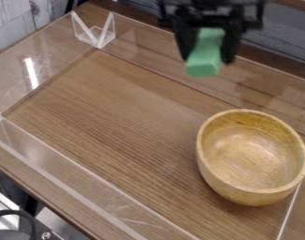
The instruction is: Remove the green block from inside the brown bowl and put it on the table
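view: single camera | raised, angled down across table (104, 112) | mid-range | no second view

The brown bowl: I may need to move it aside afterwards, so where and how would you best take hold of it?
Probably by the thick rim of the brown bowl, coming straight down from above with one finger inside and one outside the wall. It sits upright and empty, too wide to span whole. The left rim faces bare table, so that side looks easiest. The claw is shut on the green block.
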